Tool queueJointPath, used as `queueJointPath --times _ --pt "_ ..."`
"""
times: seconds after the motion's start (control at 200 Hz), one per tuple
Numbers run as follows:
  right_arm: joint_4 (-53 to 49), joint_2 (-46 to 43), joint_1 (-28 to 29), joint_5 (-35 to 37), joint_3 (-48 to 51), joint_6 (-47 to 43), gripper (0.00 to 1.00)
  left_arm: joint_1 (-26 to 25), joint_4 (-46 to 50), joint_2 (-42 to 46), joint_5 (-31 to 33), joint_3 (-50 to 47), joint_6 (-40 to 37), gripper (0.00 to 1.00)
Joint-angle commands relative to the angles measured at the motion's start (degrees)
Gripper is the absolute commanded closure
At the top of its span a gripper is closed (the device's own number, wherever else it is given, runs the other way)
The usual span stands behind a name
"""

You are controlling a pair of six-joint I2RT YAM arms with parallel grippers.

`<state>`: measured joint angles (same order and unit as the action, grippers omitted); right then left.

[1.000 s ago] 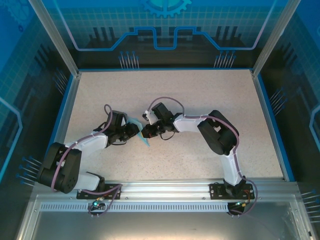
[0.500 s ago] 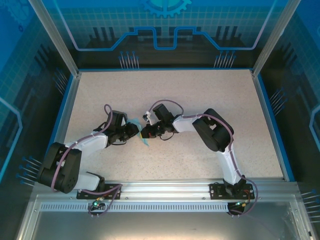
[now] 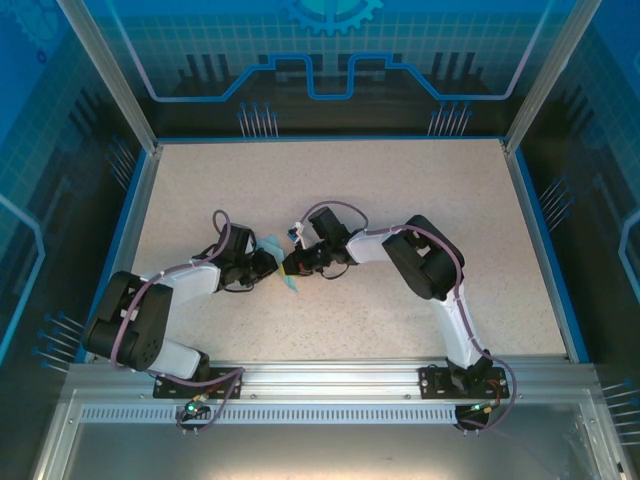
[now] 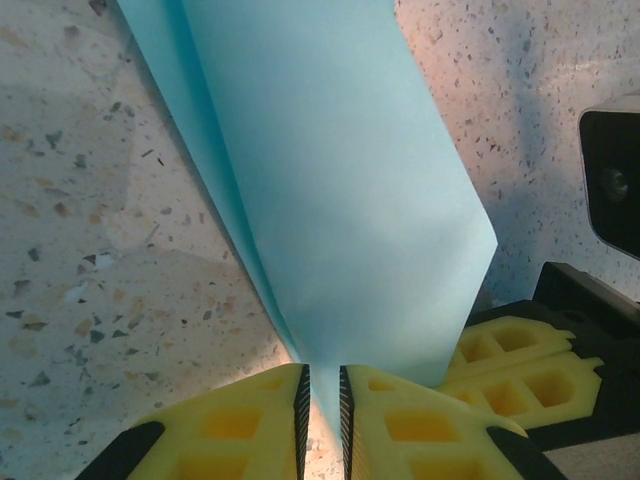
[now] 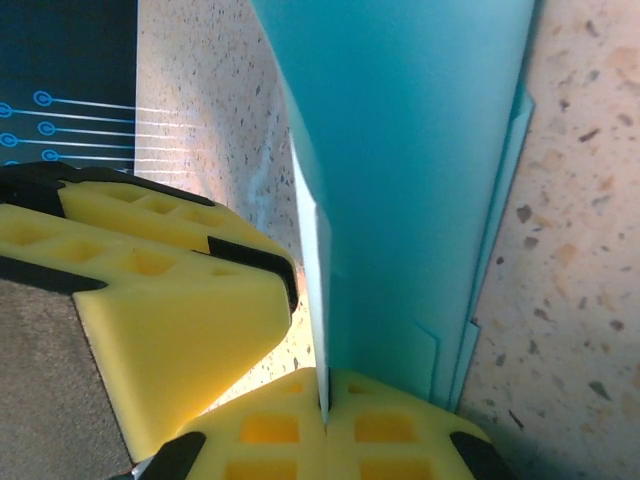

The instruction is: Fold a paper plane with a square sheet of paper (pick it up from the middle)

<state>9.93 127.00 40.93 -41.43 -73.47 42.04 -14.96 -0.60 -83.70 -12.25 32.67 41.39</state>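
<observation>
Blue paper (image 3: 288, 283) is left of desk (image 3: 400, 190) centre, caught between the tips of the left arm (image 3: 190, 280) and right arm (image 3: 380, 245), which meet nose to nose there. From the top view small cyan bits poke out above and below the tips.

Left wrist view: the paper is folded into several layers with a long crease down it. It is wide further out and narrows into the slit between the left fingers (image 4: 230, 430). Those fingers are closing on it, with a small gap still between them. The right fingers (image 4: 520, 365) are just beside the paper's lower right corner.

Right wrist view: the right fingers are pressed together, and the paper's edge is pinched in the seam between them. The paper rises straight out from there, with stepped layer edges on its right side. The left fingers show as a yellow block just left of the paper.

Cannot tell if the paper touches the desk.
</observation>
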Motion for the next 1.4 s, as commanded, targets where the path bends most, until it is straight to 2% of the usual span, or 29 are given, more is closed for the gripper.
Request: queueJointPath --times 0.0,0.585,1.065,1.395 --pt "-3.28 3.01 -0.87 0.03 -0.79 0.84 1.00 0.02 -1.35 -0.88 -0.01 1.70 -1.52 0.84" --pt "-6.30 4.37 -0.87 -0.13 -2.26 1.26 1.00 0.02 -3.67 -3.88 -0.10 2.31 -1.48 0.90" --pt "-10.20 2.92 -0.87 0.43 -4.31 0.25 1.00 0.02 -1.63 -7.04 1.25 2.49 -1.39 0.93" --pt "-15.85 -0.84 -0.94 0.18 -6.67 -3.37 0.87 0.02 -1.74 -7.95 1.46 1.61 0.66 0.94"
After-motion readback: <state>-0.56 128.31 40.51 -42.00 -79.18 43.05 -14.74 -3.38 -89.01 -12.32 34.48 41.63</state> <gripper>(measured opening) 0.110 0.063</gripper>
